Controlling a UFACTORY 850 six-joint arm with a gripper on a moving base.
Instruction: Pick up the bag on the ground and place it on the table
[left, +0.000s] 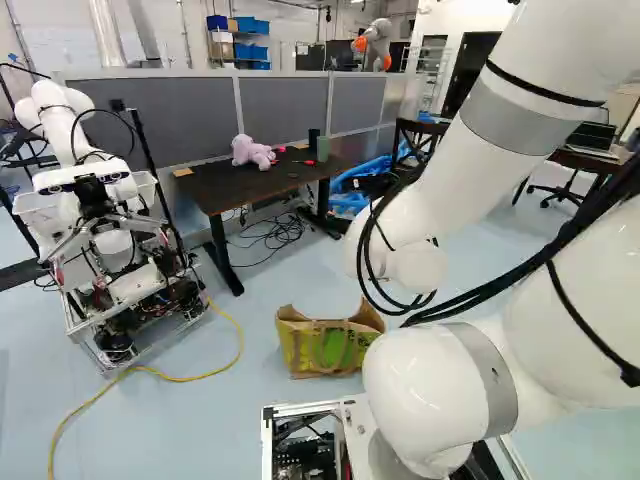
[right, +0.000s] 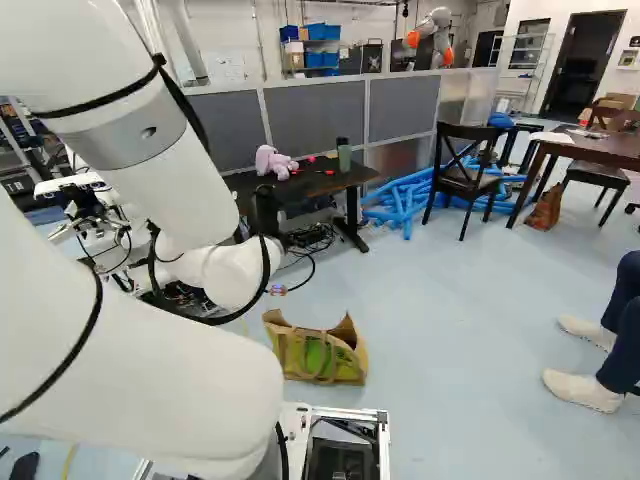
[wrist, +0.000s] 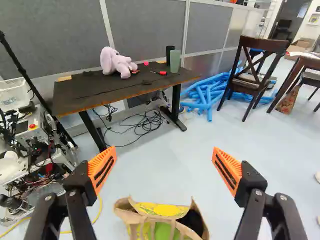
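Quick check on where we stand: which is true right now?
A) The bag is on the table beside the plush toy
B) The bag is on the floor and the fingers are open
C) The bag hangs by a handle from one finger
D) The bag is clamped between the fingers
B: the bag stands on the floor, and the gripper has its two fingers wide apart with nothing between them.

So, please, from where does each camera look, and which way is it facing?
Left base view: on the base, behind and left of the arm, facing ahead, slightly down; arm right of the middle.
Right base view: on the base, behind and right of the arm, facing likewise; arm left of the middle.
Wrist view: on the wrist, looking along the open gripper towards the table; both fingers show.
All three share the bag and table.
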